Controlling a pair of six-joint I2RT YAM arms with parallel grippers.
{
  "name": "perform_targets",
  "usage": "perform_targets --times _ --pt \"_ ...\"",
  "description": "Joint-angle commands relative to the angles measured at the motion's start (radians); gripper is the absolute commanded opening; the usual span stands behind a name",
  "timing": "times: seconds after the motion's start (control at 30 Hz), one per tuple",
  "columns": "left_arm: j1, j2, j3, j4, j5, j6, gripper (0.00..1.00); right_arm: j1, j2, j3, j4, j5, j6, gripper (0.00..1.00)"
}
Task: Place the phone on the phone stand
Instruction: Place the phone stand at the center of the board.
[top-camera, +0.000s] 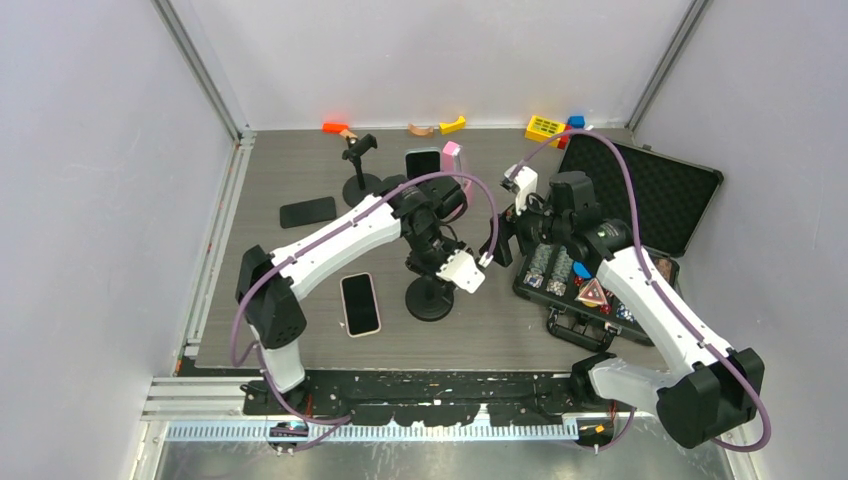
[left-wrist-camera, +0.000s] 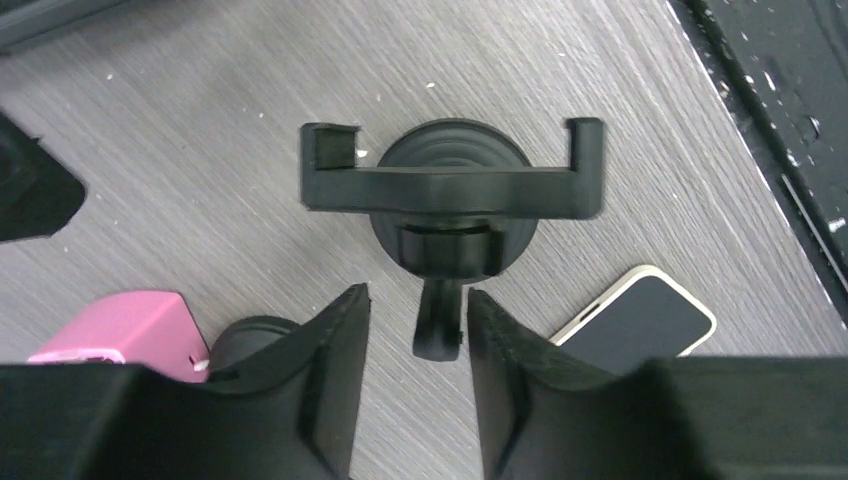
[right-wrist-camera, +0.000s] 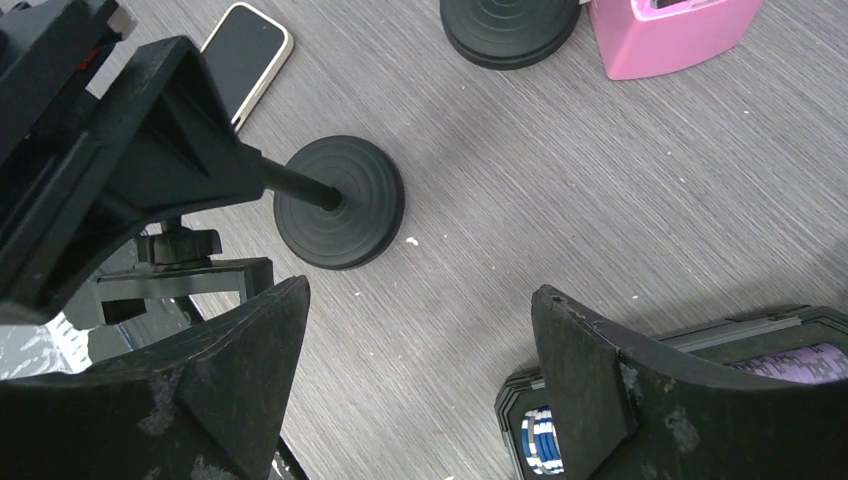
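A phone with a pale gold edge (top-camera: 360, 303) lies face up on the table, left of the black phone stand (top-camera: 430, 292). In the left wrist view the stand's cradle (left-wrist-camera: 450, 185) is empty, and the phone (left-wrist-camera: 640, 322) lies to the right. My left gripper (left-wrist-camera: 415, 292) is part open, with the stand's small lever (left-wrist-camera: 440, 322) between its fingers; I see thin gaps on both sides. It hangs over the stand in the top view (top-camera: 428, 262). My right gripper (right-wrist-camera: 420, 290) is wide open and empty over bare table, to the right of the stand's base (right-wrist-camera: 340, 215).
A second stand (top-camera: 360, 170), a black phone (top-camera: 307, 211), another phone (top-camera: 423, 163) and a pink box (top-camera: 452, 158) sit at the back. An open black case with poker chips (top-camera: 600, 280) lies on the right. Small toys line the far edge.
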Motion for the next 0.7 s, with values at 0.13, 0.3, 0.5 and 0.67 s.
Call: perform_targets --times 0.13,0.3,0.5,0.67 --pt "0.008 -0.179 -0.163 0.258 -0.063 -0.120 0.65 -0.003 -0.022 -0.005 0.023 -0.055 -0.027 0.87" --pt "0.056 -0.312 -0.334 0.405 -0.046 -0.270 0.83 -0.004 -0.018 -0.006 0.023 -0.060 -0.030 0.86" --pt "0.075 -0.429 -0.625 0.803 -0.035 -0.437 0.84 -0.003 -0.003 -0.004 0.021 -0.058 -0.033 0.86" --pt "0.076 -0.445 -0.706 0.963 -0.008 -0.631 0.76 -0.005 -0.006 -0.006 0.020 -0.049 -0.036 0.86"
